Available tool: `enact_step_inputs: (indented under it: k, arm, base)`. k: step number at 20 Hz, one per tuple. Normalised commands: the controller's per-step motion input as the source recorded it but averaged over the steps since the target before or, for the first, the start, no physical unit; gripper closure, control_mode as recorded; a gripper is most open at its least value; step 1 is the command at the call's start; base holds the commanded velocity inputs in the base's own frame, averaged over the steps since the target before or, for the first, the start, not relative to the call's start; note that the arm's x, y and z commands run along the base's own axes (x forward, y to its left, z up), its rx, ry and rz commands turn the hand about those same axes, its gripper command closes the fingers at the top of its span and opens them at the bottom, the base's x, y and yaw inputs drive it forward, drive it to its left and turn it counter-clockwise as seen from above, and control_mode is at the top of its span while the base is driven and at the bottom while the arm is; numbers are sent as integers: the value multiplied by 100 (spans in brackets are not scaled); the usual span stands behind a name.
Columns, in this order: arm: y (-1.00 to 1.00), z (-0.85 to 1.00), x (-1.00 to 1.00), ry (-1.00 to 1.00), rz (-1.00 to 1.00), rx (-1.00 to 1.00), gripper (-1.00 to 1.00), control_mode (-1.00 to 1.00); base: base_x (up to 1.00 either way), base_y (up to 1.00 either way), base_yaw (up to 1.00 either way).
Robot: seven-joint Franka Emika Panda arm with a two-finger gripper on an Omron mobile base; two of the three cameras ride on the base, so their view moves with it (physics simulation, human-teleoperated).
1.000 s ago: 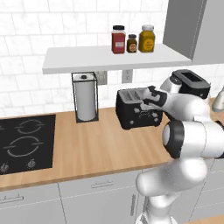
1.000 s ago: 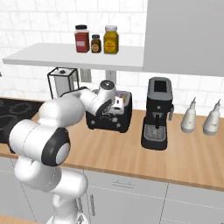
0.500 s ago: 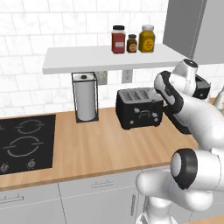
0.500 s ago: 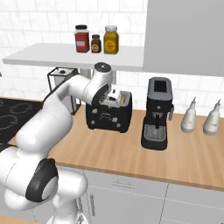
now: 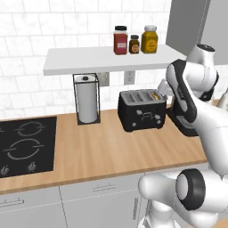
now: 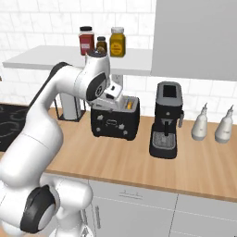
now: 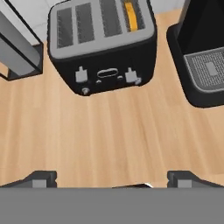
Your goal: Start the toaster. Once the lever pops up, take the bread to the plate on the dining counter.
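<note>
The black toaster [image 5: 141,111] [image 6: 115,122] [image 7: 103,41] stands on the wooden wall counter. Its front carries two grey levers and a small panel. The bread [image 7: 130,15] [image 5: 155,95] [image 6: 129,105] sits low in the slot nearest the coffee machine, and only its golden top edge shows. My gripper [image 7: 113,176] [image 6: 111,101] is open, hanging above and in front of the toaster, clear of it, with nothing between the fingers. The plate and the dining counter are out of view.
A black coffee machine [image 6: 165,119] [image 7: 204,57] stands close beside the toaster. On the toaster's other side is a paper towel holder [image 5: 87,99]. A black hob [image 5: 24,144] lies further along, a shelf [image 5: 107,58] with jars hangs above, and two white bottles [image 6: 201,127] stand past the coffee machine.
The hand has left the toaster's slots, where it was a second ago. It has risen and drawn back above the toaster as the arm swung upward.
</note>
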Motion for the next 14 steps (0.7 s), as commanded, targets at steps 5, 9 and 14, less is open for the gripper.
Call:
enact_step_inputs:
  k: [5,9,14]
  arm:
    - [0,18,-40,1,-2,0,-100,-100]
    - [4,1,-28,0,0,0,-100,-100]
    - [3,-9,-4,1,0,0,-100,-100]
  base:
    - [0,0,0]
    - [0,0,0]
    - [0,0,0]
